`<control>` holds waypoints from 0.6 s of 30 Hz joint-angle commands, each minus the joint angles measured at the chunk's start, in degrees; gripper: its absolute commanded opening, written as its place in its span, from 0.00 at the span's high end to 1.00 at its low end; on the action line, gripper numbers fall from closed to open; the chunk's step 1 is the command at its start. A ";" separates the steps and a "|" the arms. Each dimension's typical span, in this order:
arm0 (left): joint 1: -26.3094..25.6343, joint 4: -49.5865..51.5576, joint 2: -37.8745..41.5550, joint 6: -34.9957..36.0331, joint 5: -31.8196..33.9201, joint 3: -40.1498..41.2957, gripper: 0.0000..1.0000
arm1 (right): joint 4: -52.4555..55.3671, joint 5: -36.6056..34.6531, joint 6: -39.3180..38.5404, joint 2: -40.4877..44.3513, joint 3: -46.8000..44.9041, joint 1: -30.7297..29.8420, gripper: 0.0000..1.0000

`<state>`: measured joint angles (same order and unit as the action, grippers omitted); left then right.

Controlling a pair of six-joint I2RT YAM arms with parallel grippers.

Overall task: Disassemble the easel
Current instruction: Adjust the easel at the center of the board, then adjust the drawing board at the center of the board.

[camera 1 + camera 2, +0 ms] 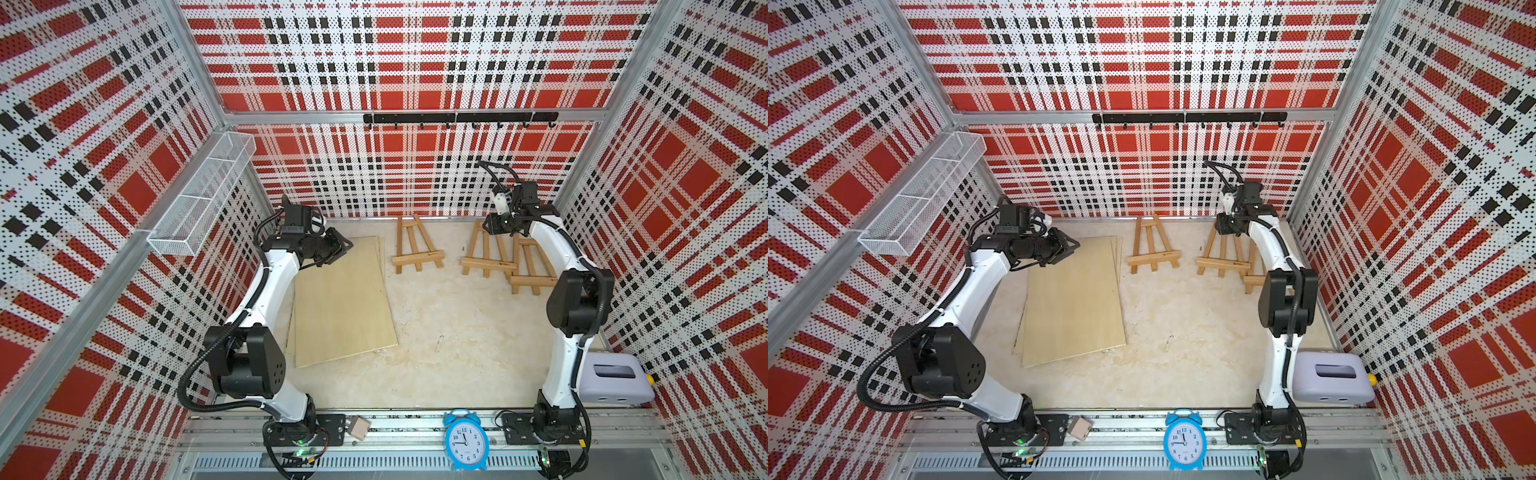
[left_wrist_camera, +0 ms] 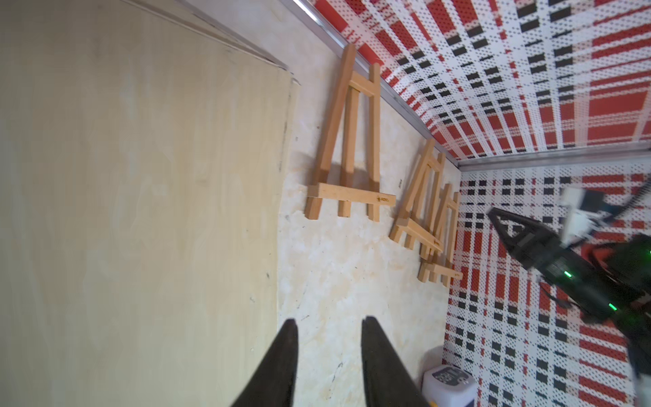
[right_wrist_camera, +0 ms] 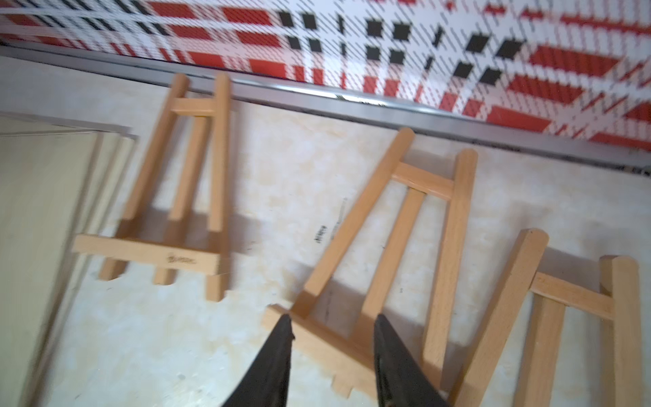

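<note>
now | blue clock [image 1: 465, 442]: dial numerals legible | easel [image 3: 141, 251] ledge stamp: unreadable

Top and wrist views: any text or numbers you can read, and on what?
"1" to "12": dial of the blue alarm clock.
Too blurred to read: stamp on the ledge of an easel.
Too blurred to read: small print on the table.

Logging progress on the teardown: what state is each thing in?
Left pincer: open, empty.
Right pincer: open, empty.
Three small wooden easels: lying flat, bare.
Pale plywood boards: stacked flat.
Blue round alarm clock: lying face up.
White wire basket: wall-mounted, looks empty.
</note>
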<state>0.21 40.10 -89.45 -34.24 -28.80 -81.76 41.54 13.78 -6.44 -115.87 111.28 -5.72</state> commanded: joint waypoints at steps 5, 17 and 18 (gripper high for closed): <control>7.52 4.19 11.62 2.77 6.62 7.64 0.65 | -0.21 8.83 0.29 12.93 -15.62 -10.14 0.55; 17.19 10.39 20.93 5.68 9.66 17.69 0.66 | -0.23 14.18 5.82 19.69 -29.82 -24.98 0.52; 18.71 9.37 21.11 5.30 8.55 18.92 0.66 | 0.31 13.69 6.68 18.81 -29.52 -25.82 0.52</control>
<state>15.35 48.53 -69.45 -29.67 -20.32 -65.36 42.15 26.02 -1.96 -97.58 81.93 -29.91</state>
